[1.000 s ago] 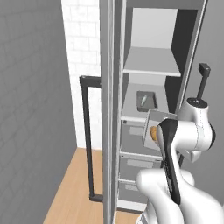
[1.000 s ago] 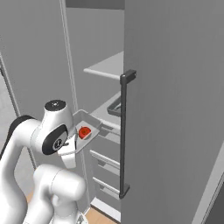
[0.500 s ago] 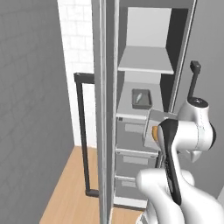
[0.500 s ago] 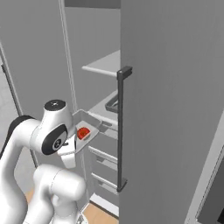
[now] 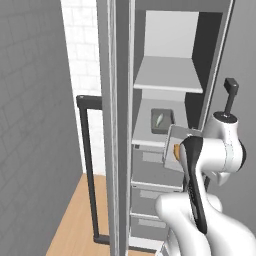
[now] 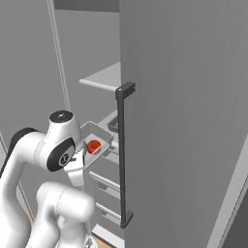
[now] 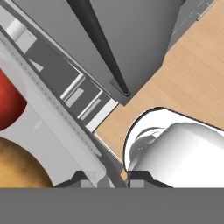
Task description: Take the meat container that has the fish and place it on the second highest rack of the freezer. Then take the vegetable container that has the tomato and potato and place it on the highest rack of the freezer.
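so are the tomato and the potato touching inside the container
Cannot tell. In the hand view the tomato sits right next to the potato, meeting at the picture's left edge, so contact or gap isn't plain.

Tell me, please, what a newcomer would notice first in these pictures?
Probably the open freezer, its white highest rack bare, and on the shelf below a tray holding the fish. Next, the white arm holds a pale container in front of the drawers, with the tomato and the potato inside; the tool grips its rim.
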Motion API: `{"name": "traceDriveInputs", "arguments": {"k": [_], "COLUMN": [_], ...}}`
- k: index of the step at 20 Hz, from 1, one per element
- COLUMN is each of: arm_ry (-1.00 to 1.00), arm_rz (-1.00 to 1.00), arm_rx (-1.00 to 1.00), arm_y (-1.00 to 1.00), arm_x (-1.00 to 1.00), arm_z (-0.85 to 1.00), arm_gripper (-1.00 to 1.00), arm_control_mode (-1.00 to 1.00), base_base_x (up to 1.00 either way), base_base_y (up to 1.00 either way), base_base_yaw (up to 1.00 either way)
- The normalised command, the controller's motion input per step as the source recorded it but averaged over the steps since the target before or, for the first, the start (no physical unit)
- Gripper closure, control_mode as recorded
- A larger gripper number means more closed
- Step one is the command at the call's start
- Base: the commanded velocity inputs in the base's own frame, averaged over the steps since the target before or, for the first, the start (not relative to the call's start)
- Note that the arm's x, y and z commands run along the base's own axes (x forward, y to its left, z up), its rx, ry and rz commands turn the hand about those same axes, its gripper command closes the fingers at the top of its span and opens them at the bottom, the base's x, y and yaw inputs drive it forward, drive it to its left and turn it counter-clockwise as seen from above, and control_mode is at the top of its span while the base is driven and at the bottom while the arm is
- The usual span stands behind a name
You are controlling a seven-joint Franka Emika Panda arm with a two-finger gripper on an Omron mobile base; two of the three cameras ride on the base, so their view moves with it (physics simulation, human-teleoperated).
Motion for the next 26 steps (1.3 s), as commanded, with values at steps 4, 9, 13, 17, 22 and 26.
{"name": "traceDriveInputs", "arguments": {"k": [4,9,13,17,22,26], "arm_ry": [-0.29,-0.48,-0.32,-0.07,0.18,0.23], "arm_rz": [-0.09,-0.08,-0.05,-0.01,0.00,0.00], "arm_rx": [0.00,-0.05,-0.02,0.01,0.14,0.01], "arm_y": [0.14,0.20,0.28,0.01,-0.11,-0.03], "arm_x": [-0.04,-0.09,0.19,0.57,1.00,0.49], "arm_z": [0.86,1.00,1.00,1.00,0.99,0.30], "arm_gripper": [1.00,1.00,1.00,1.00,1.00,1.00], "arm_control_mode": [-1.00,-1.00,-1.00,-1.00,-1.00,-1.00], "base_base_x": [0.00,0.00,0.00,0.00,0.00,0.00], "base_base_y": [0.00,0.00,0.00,0.00,0.00,0.00], "base_base_yaw": [0.00,0.00,0.00,0.00,0.00,0.00]}}
